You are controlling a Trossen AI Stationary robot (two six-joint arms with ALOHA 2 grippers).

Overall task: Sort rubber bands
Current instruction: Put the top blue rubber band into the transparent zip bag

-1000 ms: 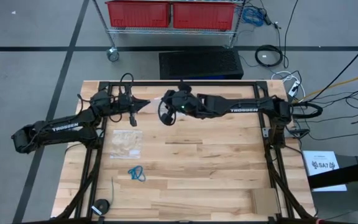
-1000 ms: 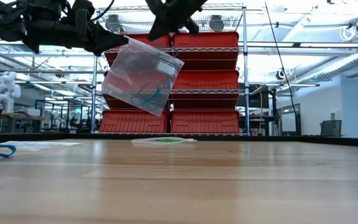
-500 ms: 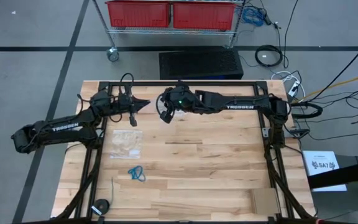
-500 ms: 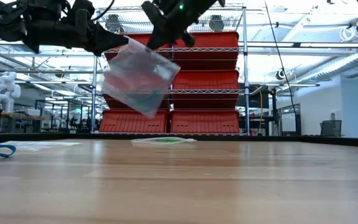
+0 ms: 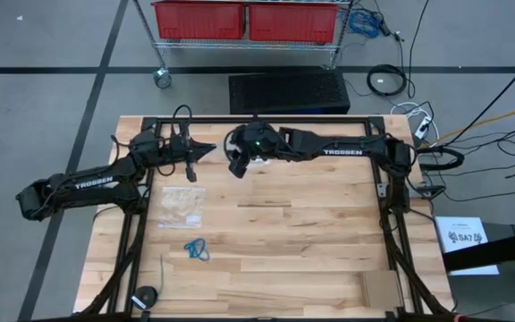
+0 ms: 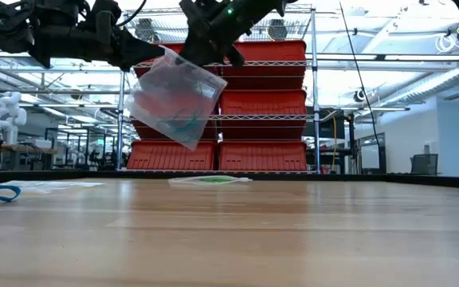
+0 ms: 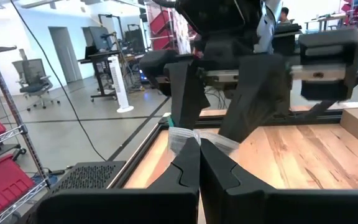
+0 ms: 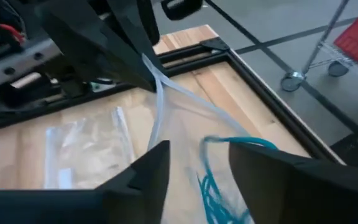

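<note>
Bag-holding is the left arm's work: the left gripper (image 6: 138,56) hangs well above the table's far-left part with its fingers (image 7: 185,168) pressed together on the top edge of a clear zip bag (image 6: 174,100), which hangs tilted in the air below it. Inside the bag lies a cluster of dark teal rubber bands (image 6: 183,125), seen through the plastic in the low view and as teal loops (image 8: 213,186) from the right wrist.

The right gripper (image 8: 194,168) hovers at the bag's mouth, right beside the left one, with its two fingers spread apart on either side of the bag's open upper edge. Whether either finger touches the plastic is hard to say, since the film is nearly invisible there.

On the wooden table (image 5: 329,241), a second clear bag (image 5: 181,204) lies flat near the left arm. Closer to the near-left side a small knot of bright blue rubber bands (image 5: 196,249) rests on the bare wood, apart from both bags. Far back on the table in the low view sits another flat bag with what looks like light green bands (image 6: 209,180) inside
</note>
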